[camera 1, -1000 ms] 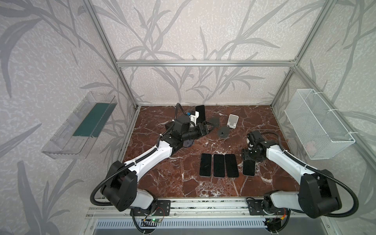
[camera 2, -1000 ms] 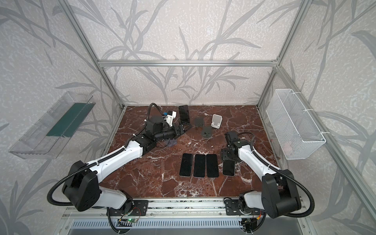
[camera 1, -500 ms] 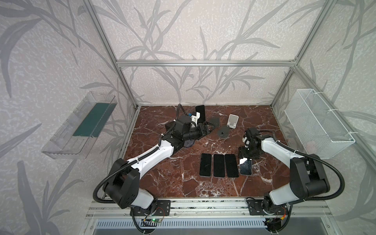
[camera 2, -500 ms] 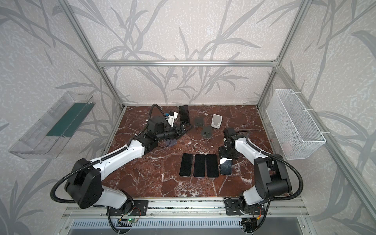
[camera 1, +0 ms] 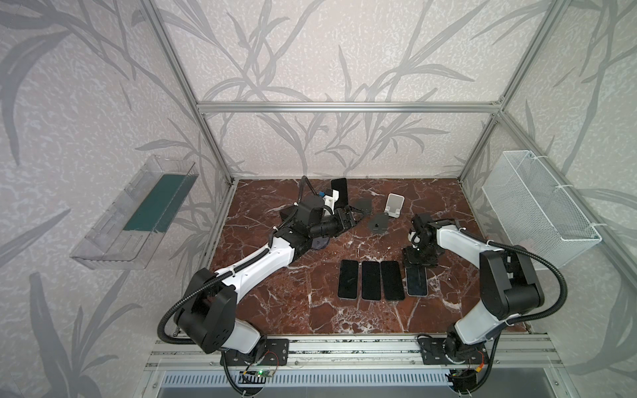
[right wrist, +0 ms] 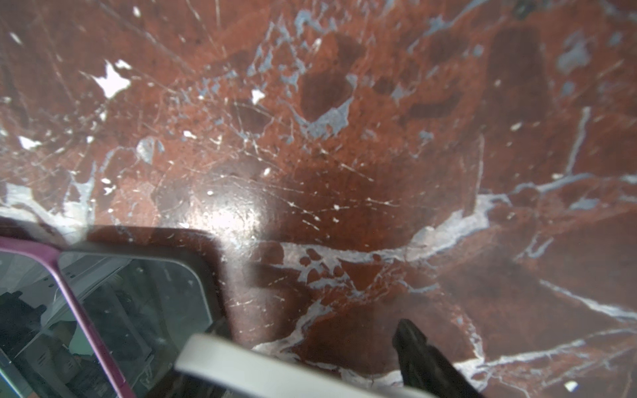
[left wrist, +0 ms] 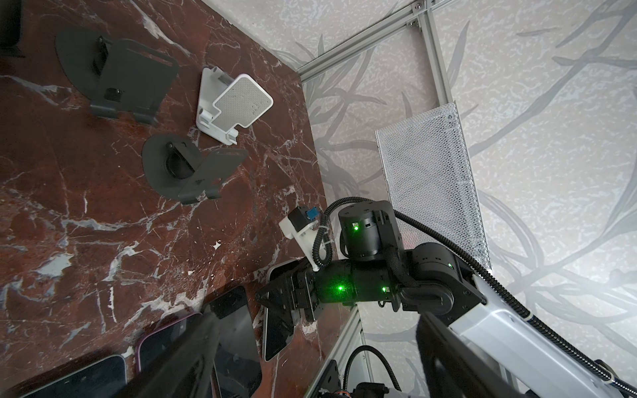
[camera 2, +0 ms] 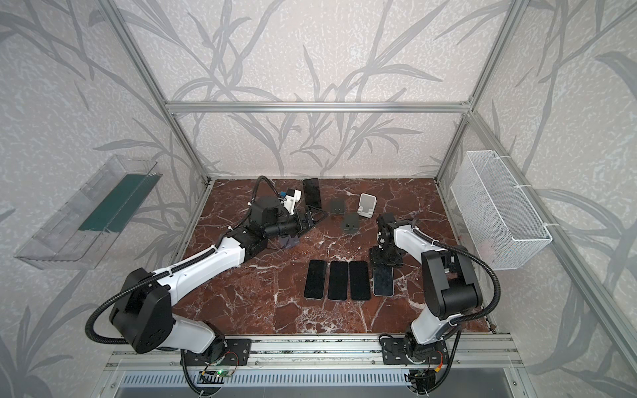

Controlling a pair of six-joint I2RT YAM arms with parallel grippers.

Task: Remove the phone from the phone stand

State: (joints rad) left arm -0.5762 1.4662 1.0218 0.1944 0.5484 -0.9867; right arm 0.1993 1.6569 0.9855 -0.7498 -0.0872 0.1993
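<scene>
Three leaf-patterned walls [camera 1: 310,51] closed in the cell, braced by an aluminium frame [camera 1: 344,107]. The red-brown marble surface [camera 1: 344,320] filled the lower middle of both top views. A white wire basket [camera 1: 537,206] hung on the right wall and a clear tray [camera 1: 138,213] on the left.

The left arm [camera 1: 262,265] reached from the lower left toward the upper middle. Its jaws were spread with nothing between them, just beside the upright phone [camera 1: 340,189]. That phone stood dark at the far edge of the surface. Its foot was hidden behind the wrist, so what propped it could not be told.

The right arm [camera 1: 458,241] bent in from the lower right, its jaws down on the upper end of the fourth phone [camera 1: 417,284]. This one lay flat at the right end of a row with three dark phones [camera 1: 371,279]. Whether the jaws gripped it could not be told.

Two dark grey stands [camera 1: 363,205] and a white stand [camera 1: 394,205] sat just right of the upright phone.
</scene>
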